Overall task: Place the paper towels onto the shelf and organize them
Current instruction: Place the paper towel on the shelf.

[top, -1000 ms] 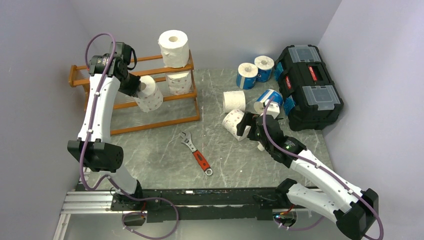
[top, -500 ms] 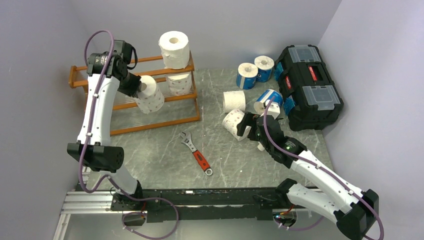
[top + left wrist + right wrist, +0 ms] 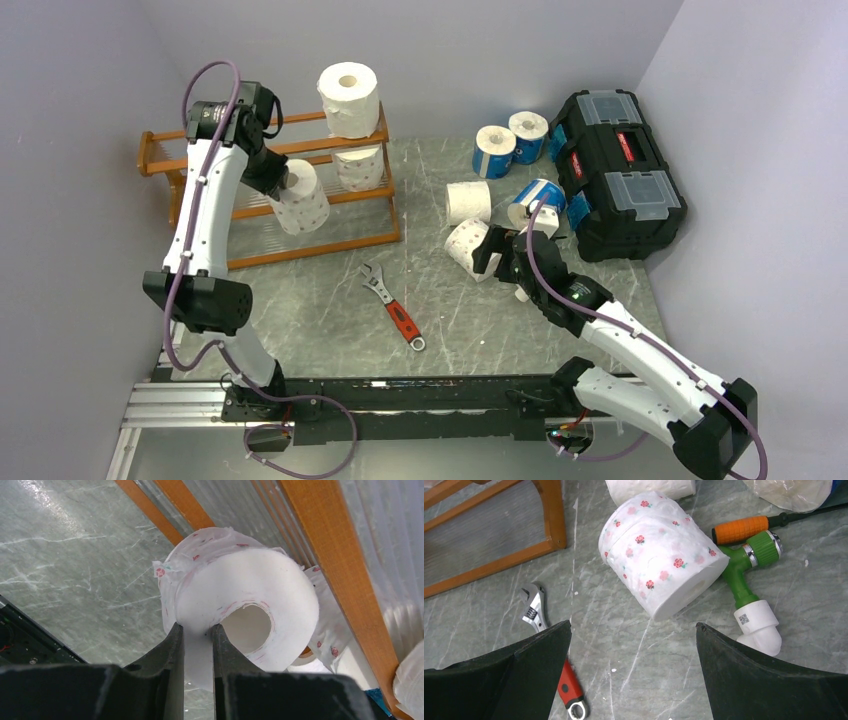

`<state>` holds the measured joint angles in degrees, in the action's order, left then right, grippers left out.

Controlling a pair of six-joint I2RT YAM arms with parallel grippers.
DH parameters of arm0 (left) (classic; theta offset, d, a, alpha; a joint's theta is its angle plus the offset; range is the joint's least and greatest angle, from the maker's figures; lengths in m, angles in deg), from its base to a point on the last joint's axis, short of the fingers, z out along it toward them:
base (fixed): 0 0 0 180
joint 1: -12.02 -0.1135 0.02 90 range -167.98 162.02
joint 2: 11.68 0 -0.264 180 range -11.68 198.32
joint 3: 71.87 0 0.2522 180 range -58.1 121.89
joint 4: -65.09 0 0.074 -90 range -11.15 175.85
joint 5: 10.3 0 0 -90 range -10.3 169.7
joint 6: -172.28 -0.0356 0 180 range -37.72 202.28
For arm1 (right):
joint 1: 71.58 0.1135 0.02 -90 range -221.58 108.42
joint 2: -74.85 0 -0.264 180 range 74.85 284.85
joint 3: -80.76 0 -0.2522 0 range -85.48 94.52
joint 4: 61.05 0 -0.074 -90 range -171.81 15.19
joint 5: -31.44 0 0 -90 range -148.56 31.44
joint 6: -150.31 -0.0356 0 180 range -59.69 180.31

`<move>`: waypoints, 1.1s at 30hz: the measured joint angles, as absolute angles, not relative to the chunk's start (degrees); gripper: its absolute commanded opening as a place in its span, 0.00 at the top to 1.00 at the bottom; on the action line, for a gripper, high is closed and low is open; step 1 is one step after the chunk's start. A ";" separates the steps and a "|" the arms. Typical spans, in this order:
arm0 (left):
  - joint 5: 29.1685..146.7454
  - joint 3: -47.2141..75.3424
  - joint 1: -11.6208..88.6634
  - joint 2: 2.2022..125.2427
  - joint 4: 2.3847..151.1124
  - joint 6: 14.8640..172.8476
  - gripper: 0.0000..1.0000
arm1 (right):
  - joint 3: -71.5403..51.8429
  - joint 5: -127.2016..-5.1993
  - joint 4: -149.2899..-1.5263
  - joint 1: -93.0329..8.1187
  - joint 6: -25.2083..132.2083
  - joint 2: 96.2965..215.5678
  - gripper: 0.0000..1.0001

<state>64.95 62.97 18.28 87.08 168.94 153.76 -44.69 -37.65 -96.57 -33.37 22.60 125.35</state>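
Observation:
My left gripper (image 3: 277,176) (image 3: 196,627) is shut on the wall of a red-printed paper towel roll (image 3: 301,198) (image 3: 240,595), one finger inside its hollow core. It holds the roll in front of the middle tier of the orange-brown shelf (image 3: 310,247) (image 3: 320,540). A plain white roll (image 3: 348,97) stands on the top tier and a printed roll (image 3: 360,165) on the middle tier. My right gripper (image 3: 497,258) (image 3: 634,630) is open just short of a rose-printed roll (image 3: 466,247) (image 3: 659,560) lying on the table. A white roll (image 3: 468,202) and three blue-wrapped rolls (image 3: 494,150) lie beyond.
A black toolbox (image 3: 615,170) with red latches stands at the right. A red-handled wrench (image 3: 392,305) (image 3: 536,612) lies mid-table. A green hose nozzle (image 3: 749,565) and an orange-handled tool (image 3: 741,528) lie right of the rose-printed roll.
The left gripper has hardly moved with its roll, which still hangs at the shelf. The right arm has not moved.

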 measured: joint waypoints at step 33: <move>65.17 66.03 18.76 90.77 163.56 154.04 0.89 | -45.06 -37.43 -96.68 -33.41 22.56 123.63 0.03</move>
<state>65.17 66.03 18.76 90.77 163.56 154.04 -45.06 -37.43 -96.68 -33.41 22.56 123.63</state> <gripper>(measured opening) 0.206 0.970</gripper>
